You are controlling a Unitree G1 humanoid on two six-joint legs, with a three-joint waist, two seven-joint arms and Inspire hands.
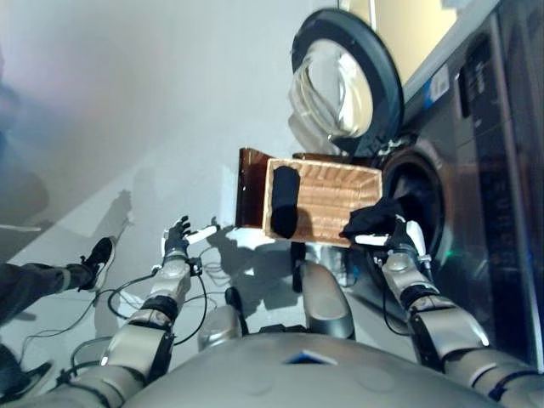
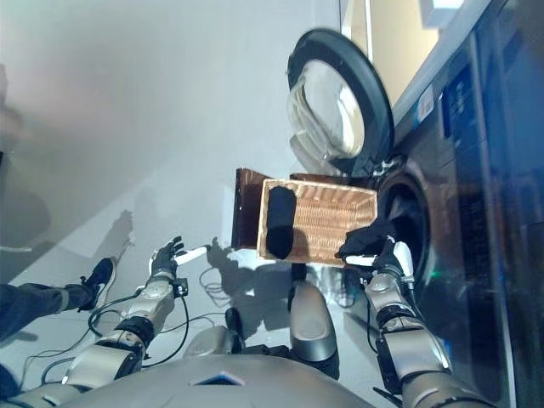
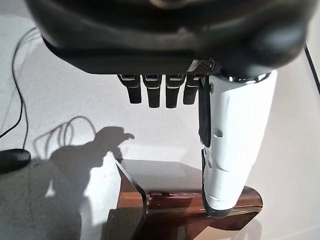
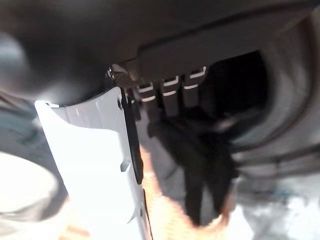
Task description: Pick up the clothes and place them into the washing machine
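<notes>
A basket [image 1: 327, 200] holding a garment [image 1: 284, 201] sits left of the washing machine [image 1: 476, 170].

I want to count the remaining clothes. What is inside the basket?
One dark rolled garment lies at the left end of the basket. The rest shows bare wicker. A black cloth lies over its near right corner, which stays hidden.

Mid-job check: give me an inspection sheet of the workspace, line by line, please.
Surface: grey floor, mostly bare.
Job's things: wicker basket beside the washing machine; door open; one black garment in the basket, another dark garment near the drum opening.
Clutter: brown stand beside the basket.
Hands: right hand open, empty, by the dark garment; left hand open, empty.
Cables: some lie on the floor near the robot.
Surroundings: a person's shoe at left.
</notes>
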